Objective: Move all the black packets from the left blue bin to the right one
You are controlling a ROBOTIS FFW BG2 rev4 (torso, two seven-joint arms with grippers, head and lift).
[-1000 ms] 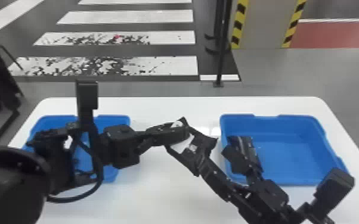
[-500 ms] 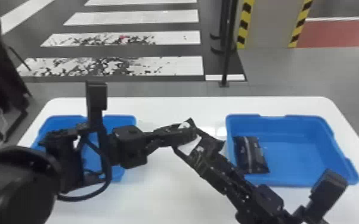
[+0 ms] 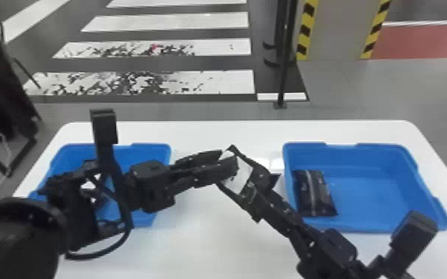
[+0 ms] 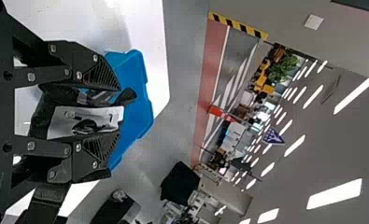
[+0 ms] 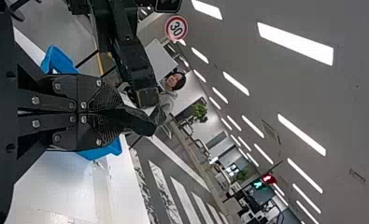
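Head view. Left gripper [image 3: 228, 160], black, flat-fingered, comes in from the left; right gripper [image 3: 253, 191], same build, from the lower right. They meet above the white, round-cornered table [image 3: 204, 245]. Between them: the raised packet [image 3: 240, 177], black plastic with a white face. To the left gripper's left and below it, the left blue bin [image 3: 148, 148], a shallow plastic tray, largely behind the left arm; contents hard to make out. To the right gripper's right, the right blue bin [image 3: 378, 148], same sort. In it, along the side nearest that gripper, one shiny black packet [image 3: 313, 193] lying flat.

Left wrist view. Left gripper [image 4: 116, 129] parted, a finger on either side of the raised packet, white face showing between. Whether the pads press on it, cannot tell. Right blue bin past the fingertips.

Right wrist view. Right gripper [image 5: 121, 111] clenched on the raised packet, black plastic jutting past its tips. Left arm just beside; blue bin wall behind the fingers.
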